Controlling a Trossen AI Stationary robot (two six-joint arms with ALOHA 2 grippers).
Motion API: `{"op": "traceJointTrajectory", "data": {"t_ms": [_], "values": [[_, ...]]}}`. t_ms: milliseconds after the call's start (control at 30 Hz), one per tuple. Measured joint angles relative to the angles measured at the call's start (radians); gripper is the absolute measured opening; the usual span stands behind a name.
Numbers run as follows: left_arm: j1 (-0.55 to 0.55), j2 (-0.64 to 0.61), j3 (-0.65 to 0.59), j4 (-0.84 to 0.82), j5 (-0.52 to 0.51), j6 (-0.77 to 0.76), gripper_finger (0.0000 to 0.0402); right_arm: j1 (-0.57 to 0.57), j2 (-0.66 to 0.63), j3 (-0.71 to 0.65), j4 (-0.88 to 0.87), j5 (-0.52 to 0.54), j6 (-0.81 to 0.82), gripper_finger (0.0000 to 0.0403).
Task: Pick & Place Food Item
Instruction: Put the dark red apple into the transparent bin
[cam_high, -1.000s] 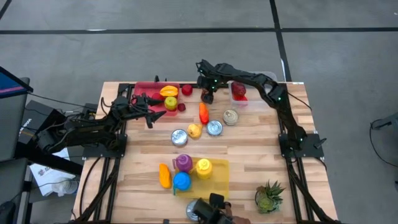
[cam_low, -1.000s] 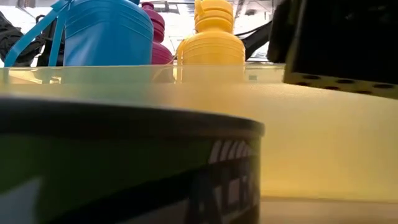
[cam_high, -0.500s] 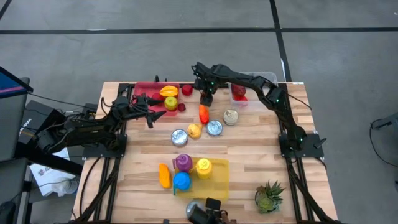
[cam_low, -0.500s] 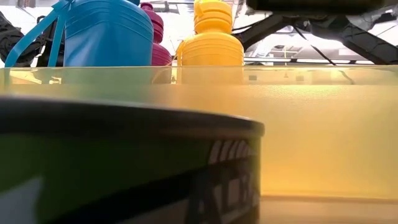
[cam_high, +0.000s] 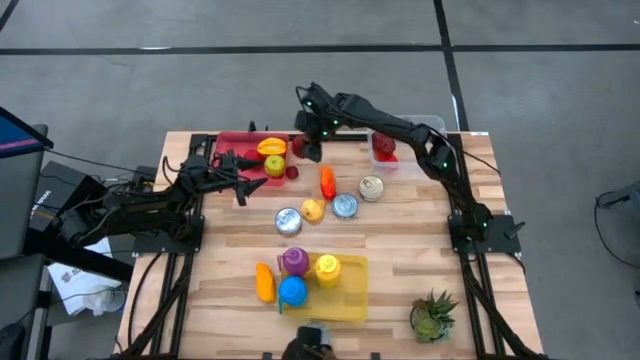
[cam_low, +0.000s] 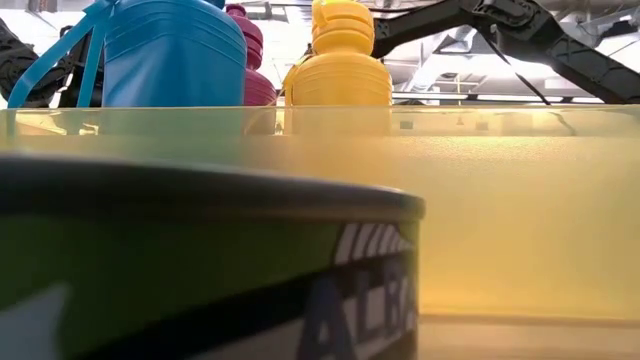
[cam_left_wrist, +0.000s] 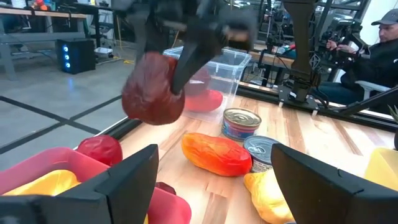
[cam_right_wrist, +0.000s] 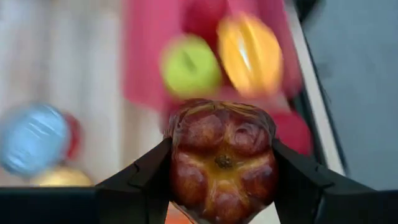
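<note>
Right gripper (cam_right_wrist: 222, 163) clamped on a dark red fruit (cam_right_wrist: 222, 158), fingers (cam_right_wrist: 144, 177) pinching both sides, held in the air at the right edge of the red tray (cam_high: 232, 140), about 12 o'clock on the counter (cam_high: 420, 240). Left gripper (cam_high: 252, 170) parked at 9 o'clock beside the tray, fingers spread, nothing held.

Risks:
- Tray already crowded: yellow-orange fruit (cam_high: 271, 147), green fruit (cam_high: 274, 166), small red pieces (cam_high: 291, 172). Release onto one of those likely sends the fruit rolling off the rim.
- Grip looks like a side pinch on a lumpy, rounded surface; could slip on a fast swing.
- Left gripper close to the tray's near side; low descent there risks an arm-to-arm bump.

Around: orange pepper (cam_high: 327, 181) and two cans (cam_high: 345, 205) at centre, third can (cam_high: 288, 221) at 7 o'clock of them, clear bin (cam_high: 415, 125) at 1 o'clock, bottles (cam_high: 293, 262) on a yellow mat (cam_high: 350, 290) at 6 o'clock, plant (cam_high: 431, 316) at 5 o'clock. None in the drop path.
</note>
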Motion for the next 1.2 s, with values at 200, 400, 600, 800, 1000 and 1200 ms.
{"op": "traceJointTrajectory", "data": {"t_ms": [200, 400, 600, 800, 1000, 1200], "values": [[0.0, 0.0, -0.014, 0.009, 0.0, 0.026, 0.0303, 0.01, 0.0, 0.004, 0.219, -0.167, 0.048, 0.0204], [0.0, 0.0, -0.021, 0.026, 0.0, 0.026, 0.0303, 0.03, 0.0, 0.003, 0.516, -0.202, 0.095, 0.0204], [0.0, 0.0, -0.021, 0.025, 0.0, 0.026, 0.0303, 0.048, 0.0, 0.003, 0.859, -0.204, 0.179, 0.0204], [0.0, 0.0, -0.021, 0.024, 0.001, 0.026, 0.0303, 0.062, -0.001, -0.004, 1.206, -0.201, 0.26, 0.0204], [0.0, 0.0, -0.021, 0.022, 0.001, 0.026, 0.0303, 0.084, -0.001, -0.158, 1.716, -0.174, 0.389, 0.0204], [0.0, 0.0, -0.021, 0.017, 0.001, 0.025, 0.0303, 0.099, 0.0, -0.395, 2.155, -0.099, 0.476, 0.0204]]}}
